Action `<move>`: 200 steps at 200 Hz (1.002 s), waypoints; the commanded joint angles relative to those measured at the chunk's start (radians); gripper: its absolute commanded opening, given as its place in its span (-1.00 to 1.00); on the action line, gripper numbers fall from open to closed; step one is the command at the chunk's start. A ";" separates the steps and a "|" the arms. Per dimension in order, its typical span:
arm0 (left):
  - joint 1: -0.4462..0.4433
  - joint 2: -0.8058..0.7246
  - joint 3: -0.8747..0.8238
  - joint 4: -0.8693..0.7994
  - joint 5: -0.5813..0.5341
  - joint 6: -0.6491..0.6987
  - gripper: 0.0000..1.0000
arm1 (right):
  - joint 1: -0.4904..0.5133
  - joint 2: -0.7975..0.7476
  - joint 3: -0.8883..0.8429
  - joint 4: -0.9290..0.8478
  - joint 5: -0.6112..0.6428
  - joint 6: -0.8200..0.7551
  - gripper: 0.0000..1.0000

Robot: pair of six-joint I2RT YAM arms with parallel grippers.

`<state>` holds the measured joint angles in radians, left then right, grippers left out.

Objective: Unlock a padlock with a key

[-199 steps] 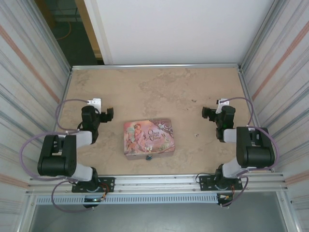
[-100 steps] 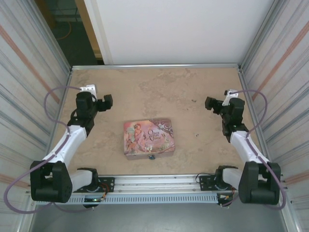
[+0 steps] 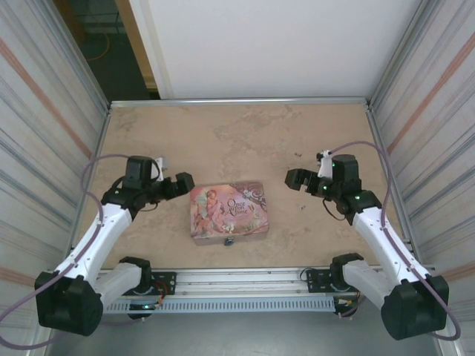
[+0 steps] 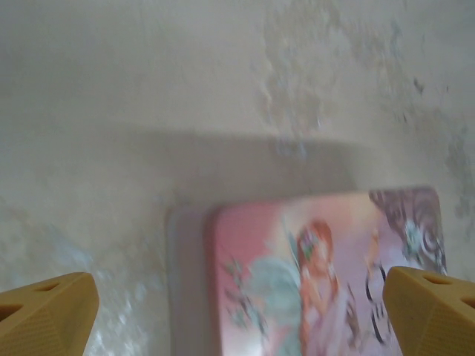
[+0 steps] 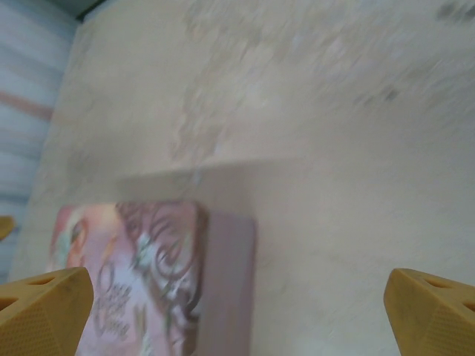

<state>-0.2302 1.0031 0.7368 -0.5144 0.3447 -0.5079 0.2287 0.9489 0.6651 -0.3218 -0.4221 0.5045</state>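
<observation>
The padlock sits on the near wall of the pink tin box, closer to the arm bases than either pincer and between the two. The left gripper hovers just beside the tin's left end and the right gripper off its right end, both with fingers wide apart and empty. By my judgement nothing is done yet — fetching the key and unlocking are all to come.

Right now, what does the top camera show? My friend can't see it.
A pink tin lies on a tan table, a tiny padlock at its near side. The left gripper is close by the tin's left end, the right gripper farther off its right end; both are open and empty.
</observation>
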 commanded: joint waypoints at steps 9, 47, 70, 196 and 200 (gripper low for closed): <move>-0.068 -0.012 -0.030 -0.120 0.038 -0.088 0.97 | 0.100 0.034 -0.042 -0.043 -0.090 0.128 0.98; -0.132 0.031 -0.076 -0.100 0.047 -0.126 0.97 | 0.203 0.153 -0.048 -0.033 -0.075 0.140 0.98; -0.179 0.063 -0.091 -0.050 0.096 -0.152 0.97 | 0.256 0.203 -0.044 0.002 -0.089 0.156 1.00; -0.278 0.262 0.061 0.098 0.115 -0.134 0.97 | 0.352 0.427 0.117 0.080 -0.105 0.203 0.63; -0.276 0.276 0.074 0.102 0.115 -0.128 0.97 | 0.353 0.432 0.123 0.083 -0.104 0.201 0.62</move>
<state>-0.5034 1.2324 0.7204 -0.4786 0.4274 -0.6838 0.5709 1.3598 0.7200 -0.2665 -0.4961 0.7029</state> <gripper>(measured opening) 0.987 0.820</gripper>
